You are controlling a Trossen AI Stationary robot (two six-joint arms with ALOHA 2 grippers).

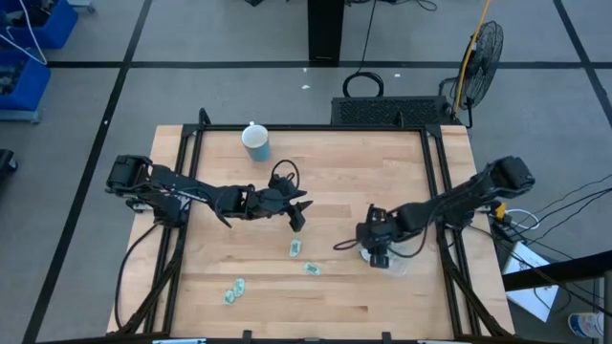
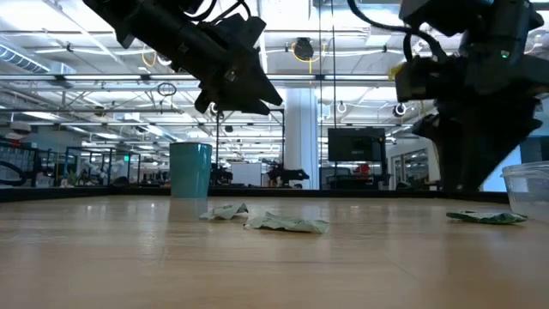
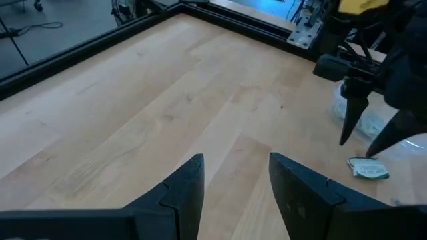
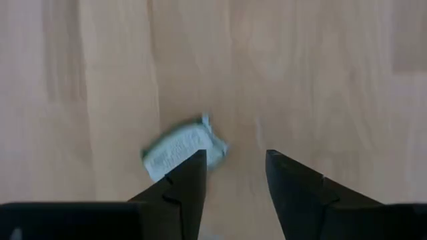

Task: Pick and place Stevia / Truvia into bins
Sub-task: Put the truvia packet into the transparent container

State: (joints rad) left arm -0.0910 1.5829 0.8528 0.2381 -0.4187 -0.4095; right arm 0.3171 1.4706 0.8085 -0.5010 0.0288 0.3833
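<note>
Several pale green and white sachets lie flat on the wooden table: one [image 1: 295, 248], one [image 1: 312, 268] and a crumpled clump [image 1: 234, 290] toward the near edge. Another sachet [image 4: 180, 150] lies under my right gripper [image 4: 233, 157], which is open and points down just above the table, one finger over the sachet's edge. That sachet also shows in the left wrist view [image 3: 368, 168]. The clear cup [image 2: 527, 184] stands beside my right gripper [image 1: 378, 256]. My left gripper [image 1: 298, 218] is open and empty above the table's middle, and shows in its own wrist view [image 3: 235, 160].
A light blue cup [image 1: 255, 141] stands near the table's far edge. A black frame [image 1: 316, 128] runs round the table top. Bare wood lies between the two grippers and along the far half of the table.
</note>
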